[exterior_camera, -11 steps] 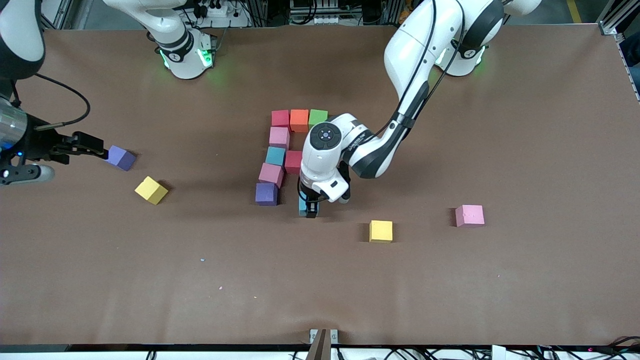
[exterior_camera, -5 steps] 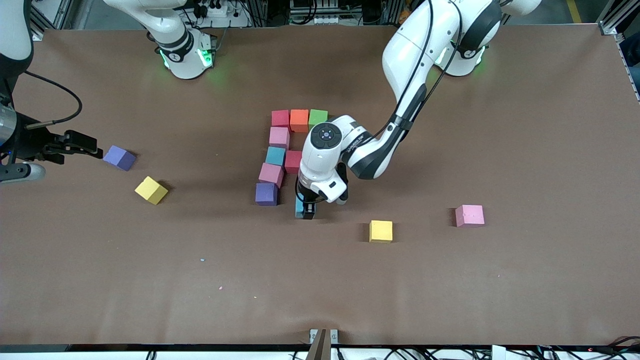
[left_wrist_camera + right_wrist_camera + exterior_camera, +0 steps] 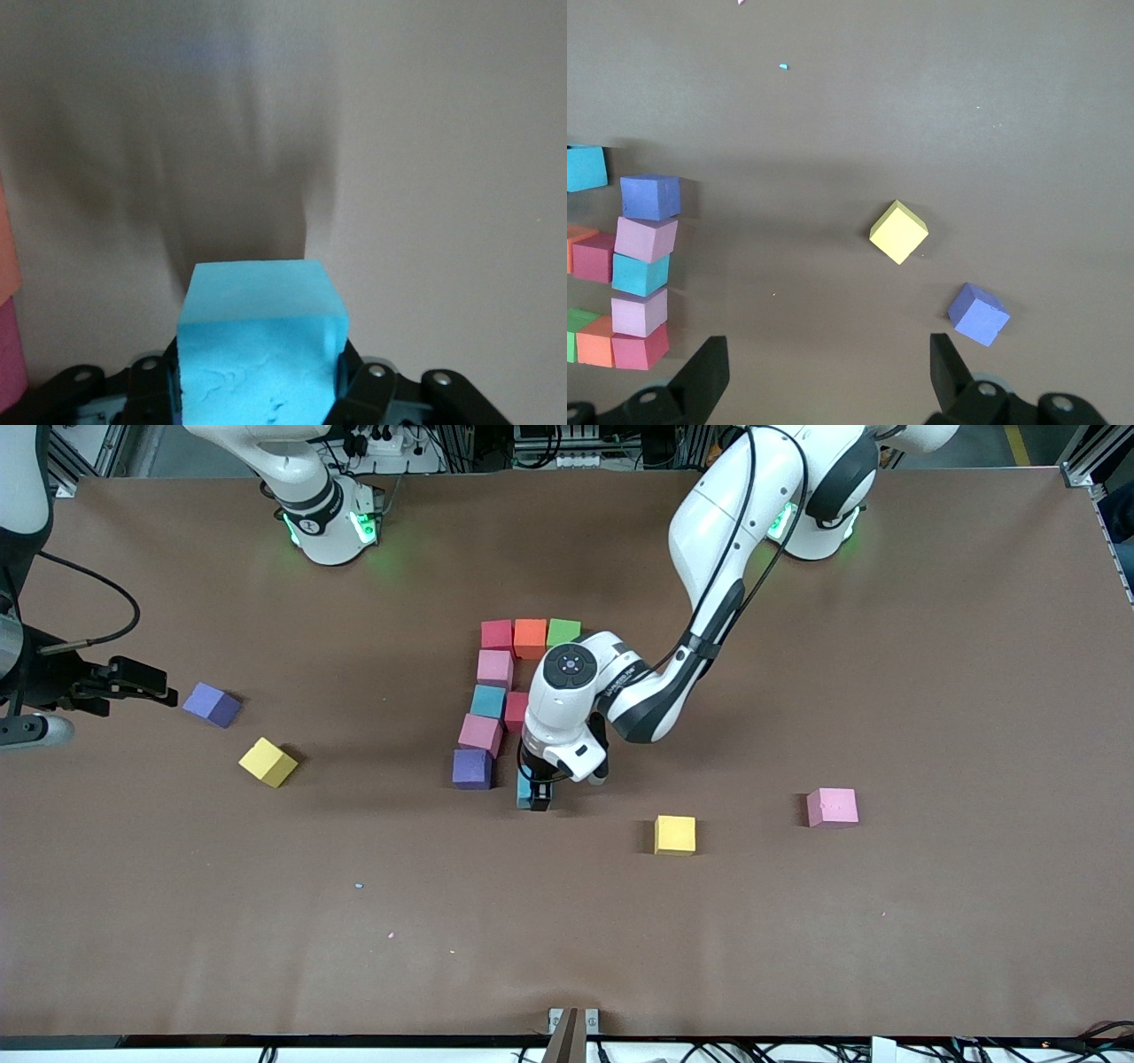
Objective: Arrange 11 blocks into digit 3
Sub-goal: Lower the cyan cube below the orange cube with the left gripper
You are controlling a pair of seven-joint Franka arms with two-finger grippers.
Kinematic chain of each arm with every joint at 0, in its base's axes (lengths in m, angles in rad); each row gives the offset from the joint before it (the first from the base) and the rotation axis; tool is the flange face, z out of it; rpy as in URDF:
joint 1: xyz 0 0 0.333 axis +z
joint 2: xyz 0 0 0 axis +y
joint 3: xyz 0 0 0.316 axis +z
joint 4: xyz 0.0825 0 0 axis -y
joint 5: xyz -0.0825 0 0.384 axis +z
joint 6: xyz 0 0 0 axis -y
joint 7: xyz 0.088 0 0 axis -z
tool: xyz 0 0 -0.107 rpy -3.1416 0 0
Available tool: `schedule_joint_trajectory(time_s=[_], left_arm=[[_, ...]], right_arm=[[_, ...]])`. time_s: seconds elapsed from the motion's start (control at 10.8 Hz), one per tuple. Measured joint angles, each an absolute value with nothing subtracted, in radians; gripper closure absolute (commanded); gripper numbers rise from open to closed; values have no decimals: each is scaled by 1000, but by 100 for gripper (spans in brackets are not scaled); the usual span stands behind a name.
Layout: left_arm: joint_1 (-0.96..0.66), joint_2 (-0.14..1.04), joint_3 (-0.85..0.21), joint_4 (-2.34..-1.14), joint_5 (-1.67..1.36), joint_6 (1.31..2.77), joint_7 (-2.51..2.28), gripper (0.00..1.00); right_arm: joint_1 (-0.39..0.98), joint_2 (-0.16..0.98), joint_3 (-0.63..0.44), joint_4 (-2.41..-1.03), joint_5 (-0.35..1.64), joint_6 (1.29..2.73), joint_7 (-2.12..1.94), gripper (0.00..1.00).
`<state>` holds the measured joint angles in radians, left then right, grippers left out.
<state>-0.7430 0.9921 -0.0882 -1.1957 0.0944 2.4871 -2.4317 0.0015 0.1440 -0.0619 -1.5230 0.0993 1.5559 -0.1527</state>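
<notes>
Blocks plain red, orange, green, pink, teal, purple, yellow; table brown; arms white.

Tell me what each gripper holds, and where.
Left gripper clamps a light blue block by two opposite side faces. Right gripper is open, holding nothing.

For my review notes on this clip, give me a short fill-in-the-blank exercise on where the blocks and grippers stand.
1. The left gripper is shut on a ____ block.
2. The right gripper is ____, beside a loose purple block.
3. The block at the near end of the built column is ____.
4. The top bar runs red, orange, ____.

Missing: blue; open; purple; green
</notes>
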Motion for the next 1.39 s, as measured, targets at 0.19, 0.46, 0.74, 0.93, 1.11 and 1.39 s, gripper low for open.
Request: schedule_joint_trajectory(time_s=[0.19,0.46,0.74,0.93,1.11,1.39], left_arm=[[-751,1007,-88,-1186,94,2495,-2432,98],[-765,1023,-88,-1177,94,2504,-2432,98],[-777,1026,-88,-1176,94,2510,-2433,98],[-784,1027,-88,-1176,94,2511,-2434,97],[-785,1028,-88,-1176,94,2513,-2435,95],[-786,1029,-88,-1176,94,2520,-2435,61]], right_arm=[[1,144,-61,-1523,99,1556,-153,0],[4,144,-58,-1515,97,1554,-153,0],[5,145,-57,-1512,72,1553,-161,0],[10,155,-54,-1511,67,1553,-162,0],[33,161,-52,-1503,46,1553,-162,0],[58,161,-50,-1477,-7,1552,-163,0]])
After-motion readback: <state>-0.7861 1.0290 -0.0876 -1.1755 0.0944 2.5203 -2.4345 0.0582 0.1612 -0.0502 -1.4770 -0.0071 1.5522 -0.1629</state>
